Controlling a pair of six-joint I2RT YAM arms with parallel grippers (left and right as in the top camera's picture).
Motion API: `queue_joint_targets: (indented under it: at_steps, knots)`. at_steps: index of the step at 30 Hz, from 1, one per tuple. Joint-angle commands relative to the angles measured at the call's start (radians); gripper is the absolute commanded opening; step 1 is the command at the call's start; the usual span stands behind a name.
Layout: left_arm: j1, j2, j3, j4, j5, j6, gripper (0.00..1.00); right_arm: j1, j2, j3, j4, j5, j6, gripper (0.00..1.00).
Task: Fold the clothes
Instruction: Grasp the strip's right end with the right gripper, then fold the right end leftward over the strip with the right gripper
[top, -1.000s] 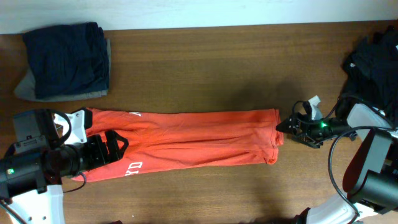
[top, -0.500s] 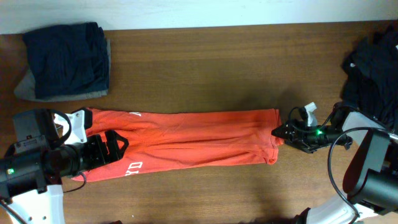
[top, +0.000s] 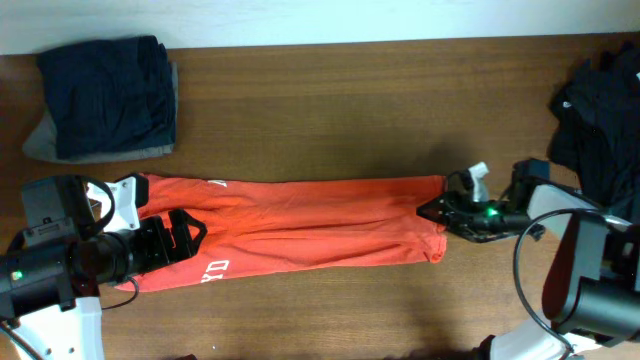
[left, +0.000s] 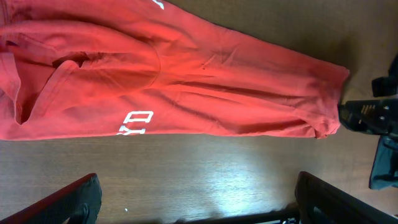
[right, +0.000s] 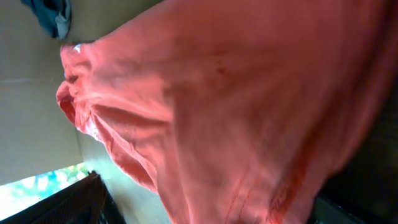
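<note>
Right gripper (top: 430, 211), jaws apart, has slid toward nine o'clock; I see it reach the soft, creased orange-red T-shirt (top: 300, 235).

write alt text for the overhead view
An orange-red T-shirt folded into a long strip lies across a wooden table, with the left arm and right arm at its ends, jaws open. Folded navy clothes sit top left, a dark pile top right.
</note>
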Motion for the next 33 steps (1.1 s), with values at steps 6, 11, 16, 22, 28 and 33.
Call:
queue_joint_targets:
  at_steps: [6,11,16,22,28,33]
  knots:
    - [-0.004,-0.002,-0.006,-0.005,0.018,0.005,0.99,0.071,0.043,-0.051,0.053,0.195,0.129,0.91]
    - [-0.004,-0.002,-0.006,-0.005,0.018,0.005,0.99,0.069,0.043,-0.051,0.054,0.195,0.129,0.60]
    - [-0.004,-0.002,-0.006,-0.005,0.018,0.005,0.99,0.069,0.043,-0.051,0.061,0.196,0.149,0.18]
    - [-0.004,-0.002,-0.006,-0.009,0.018,0.005,0.99,0.066,0.042,-0.039,0.086,0.235,0.210,0.04]
    - [-0.004,-0.002,-0.006,-0.013,0.014,0.005,0.99,0.039,0.036,0.108,-0.044,0.304,0.210,0.04]
    - [-0.004,-0.002,-0.006,-0.012,0.014,0.005,0.99,0.029,0.023,0.275,-0.223,0.494,0.209,0.04]
